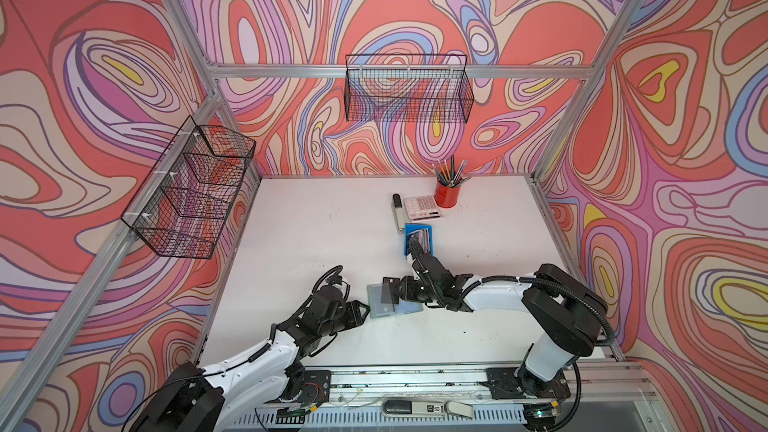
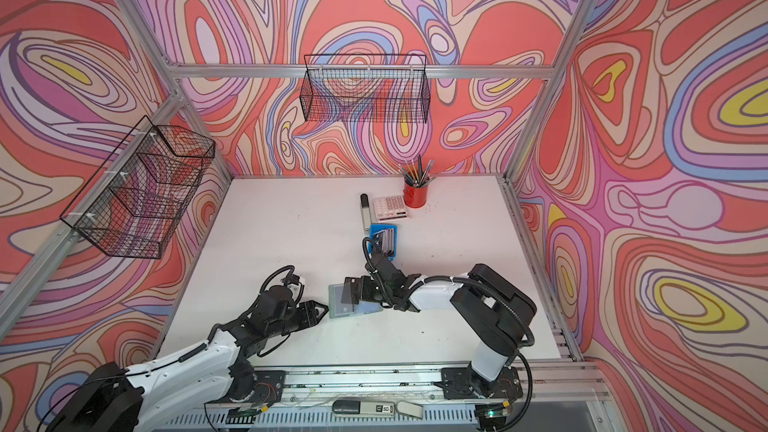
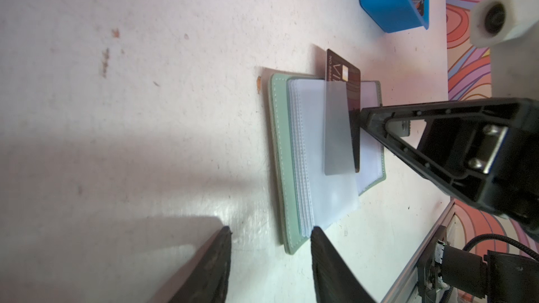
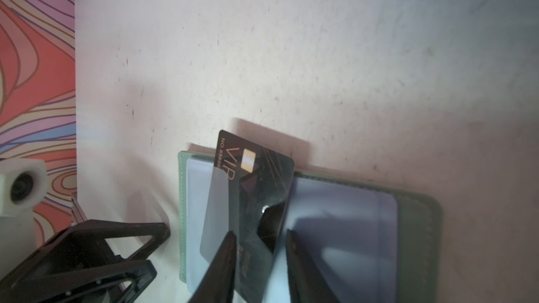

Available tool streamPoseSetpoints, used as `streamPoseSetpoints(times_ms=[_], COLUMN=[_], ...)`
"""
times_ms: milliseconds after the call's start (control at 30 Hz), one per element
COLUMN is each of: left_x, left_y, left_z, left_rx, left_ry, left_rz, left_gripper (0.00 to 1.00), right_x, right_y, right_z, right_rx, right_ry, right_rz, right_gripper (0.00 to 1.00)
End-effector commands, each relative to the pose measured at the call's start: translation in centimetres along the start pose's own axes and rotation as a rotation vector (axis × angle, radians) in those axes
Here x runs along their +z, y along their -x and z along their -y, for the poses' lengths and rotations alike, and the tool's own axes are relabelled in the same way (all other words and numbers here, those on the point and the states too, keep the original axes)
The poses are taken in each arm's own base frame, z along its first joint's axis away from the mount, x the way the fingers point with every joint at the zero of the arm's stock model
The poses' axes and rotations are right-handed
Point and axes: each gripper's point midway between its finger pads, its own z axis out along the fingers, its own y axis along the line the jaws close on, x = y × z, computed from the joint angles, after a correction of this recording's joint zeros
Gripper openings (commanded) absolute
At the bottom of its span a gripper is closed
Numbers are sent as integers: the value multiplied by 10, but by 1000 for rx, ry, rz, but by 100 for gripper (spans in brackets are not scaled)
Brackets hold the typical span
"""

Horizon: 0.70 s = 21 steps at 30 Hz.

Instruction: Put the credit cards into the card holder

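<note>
The sage-green card holder (image 1: 377, 310) (image 2: 337, 310) (image 3: 278, 141) (image 4: 417, 214) lies open on the table with its clear sleeves up. A dark "VIP" credit card (image 1: 388, 289) (image 3: 350, 77) (image 4: 262, 164) leans on edge over it, its lower half inside a raised sleeve. My right gripper (image 1: 395, 290) (image 4: 259, 233) faces the card's glossy side, its jaws slightly apart and its fingertips (image 3: 364, 115) at the card. My left gripper (image 1: 365, 309) (image 3: 269, 230) is open, and the holder's near corner sits between its jaws. More credit cards (image 1: 419, 236) (image 2: 384, 238) stand in the blue tray (image 1: 409, 228) (image 3: 388, 4).
Behind the tray are a white calculator (image 1: 422, 205), a black-capped grey stick (image 1: 397, 207) and a red cup of pencils (image 1: 446, 195). Black wire baskets hang on the back wall (image 1: 409, 89) and the left wall (image 1: 187, 193).
</note>
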Motion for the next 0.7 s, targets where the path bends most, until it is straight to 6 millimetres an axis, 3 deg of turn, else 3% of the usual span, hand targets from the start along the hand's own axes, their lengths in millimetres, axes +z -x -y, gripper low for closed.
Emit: streamPoseSetpoints(times_ms=[0, 100, 267, 433, 667], left_x=[0, 1, 2, 6, 6], left_y=[6, 6, 7, 9, 24], left_z=[10, 10, 8, 12, 10], left_rx=[26, 27, 28, 33, 54], left_ry=[-19, -21, -11, -11, 45], left_rz=[7, 9, 10, 1, 50], left_gripper=[47, 47, 47, 46, 43], right_x=[-3, -2, -4, -7, 12], right_y=[5, 4, 4, 6, -3], right_z=[-6, -9, -2, 7, 10], right_rx=[27, 25, 45, 60, 90], right_ry=[41, 60, 37, -15, -6], right_rz=[30, 27, 41, 55, 0], right_gripper=[18, 16, 30, 33, 34])
